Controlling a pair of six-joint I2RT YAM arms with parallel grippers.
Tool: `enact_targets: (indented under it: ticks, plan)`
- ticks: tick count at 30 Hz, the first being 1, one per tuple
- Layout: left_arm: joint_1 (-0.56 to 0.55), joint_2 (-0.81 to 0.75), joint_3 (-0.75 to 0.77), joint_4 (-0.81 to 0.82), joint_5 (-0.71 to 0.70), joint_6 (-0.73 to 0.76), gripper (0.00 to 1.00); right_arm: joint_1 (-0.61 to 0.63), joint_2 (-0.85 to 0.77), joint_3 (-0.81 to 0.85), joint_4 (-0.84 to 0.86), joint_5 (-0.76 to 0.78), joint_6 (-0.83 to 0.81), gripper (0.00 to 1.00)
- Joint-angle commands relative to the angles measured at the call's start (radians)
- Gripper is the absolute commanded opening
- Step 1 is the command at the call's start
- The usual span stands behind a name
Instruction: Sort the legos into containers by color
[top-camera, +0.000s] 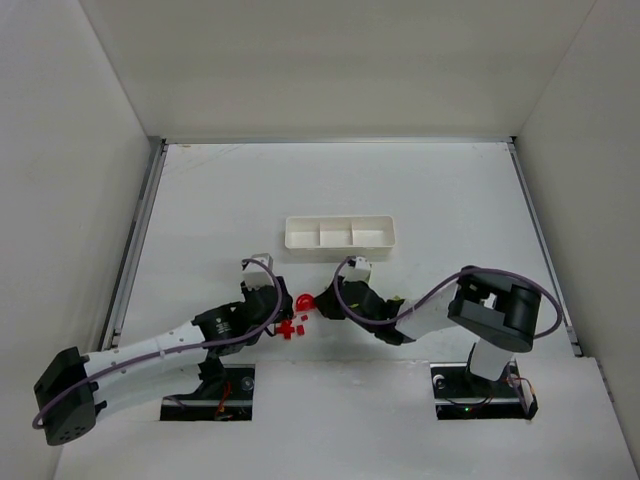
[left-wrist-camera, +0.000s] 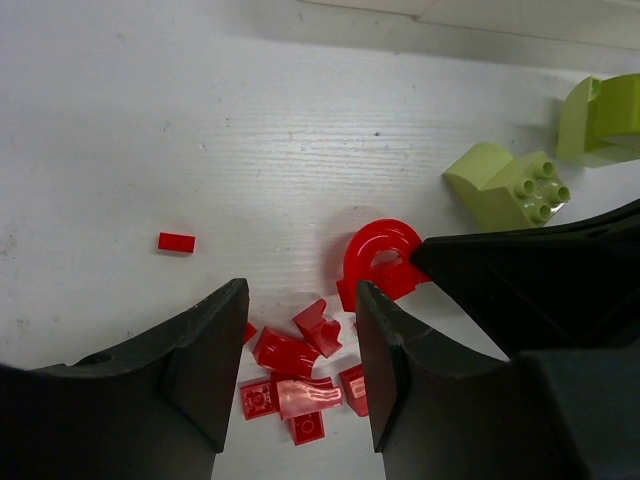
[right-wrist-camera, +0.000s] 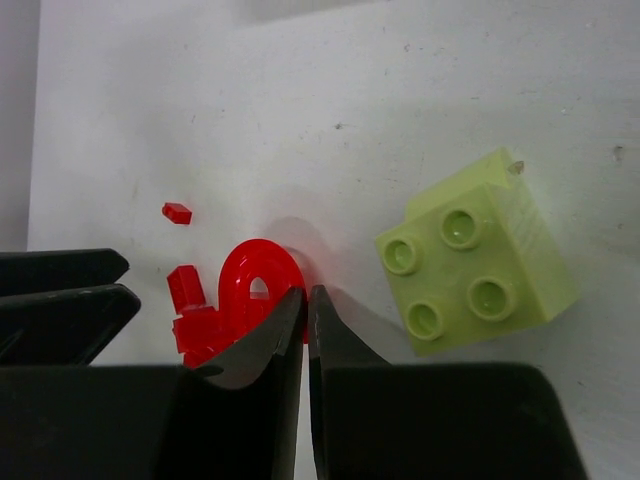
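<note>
Left gripper (left-wrist-camera: 300, 292): fingers spread, low over the table (left-wrist-camera: 200, 120), straddling a cluster of small red legos (left-wrist-camera: 295, 370). Nothing pinched.

Right gripper (right-wrist-camera: 307, 296): fingers pressed nearly together, thin slit between them, tips at the rim of a red arch piece (right-wrist-camera: 255, 285).

1 yellow-green 4-stud brick (right-wrist-camera: 475, 260) lies just beside the right fingers. A 2nd yellow-green piece (left-wrist-camera: 600, 115) lies farther off. 1 tiny red plate (left-wrist-camera: 176, 242) sits apart from the cluster.

White 3-compartment tray (top-camera: 340, 252) stands well beyond. All visible legos lie on the table outside it.
</note>
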Motion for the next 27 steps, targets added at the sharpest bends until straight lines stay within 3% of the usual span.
enact_targets:
  ticks: [1, 8, 13, 19, 27]
  plan:
    - [-0.004, -0.047, 0.025, 0.023, -0.047, 0.028, 0.44, -0.002, -0.075, 0.019, -0.063, 0.053, -0.043, 0.09]
    - [-0.004, -0.095, 0.031, -0.043, -0.064, 0.030, 0.42, -0.007, -0.248, 0.051, -0.169, 0.091, -0.144, 0.09]
    - [-0.029, -0.051, 0.057, -0.069, -0.072, 0.027, 0.42, -0.134, -0.316, 0.116, -0.188, 0.093, -0.296, 0.09]
    - [-0.092, 0.031, 0.089, -0.062, -0.092, 0.045, 0.44, -0.304, -0.224, 0.241, -0.224, 0.099, -0.392, 0.09]
    - [-0.159, 0.123, 0.119, -0.034, -0.128, 0.050, 0.49, -0.370, -0.100, 0.343, -0.255, 0.132, -0.455, 0.09]
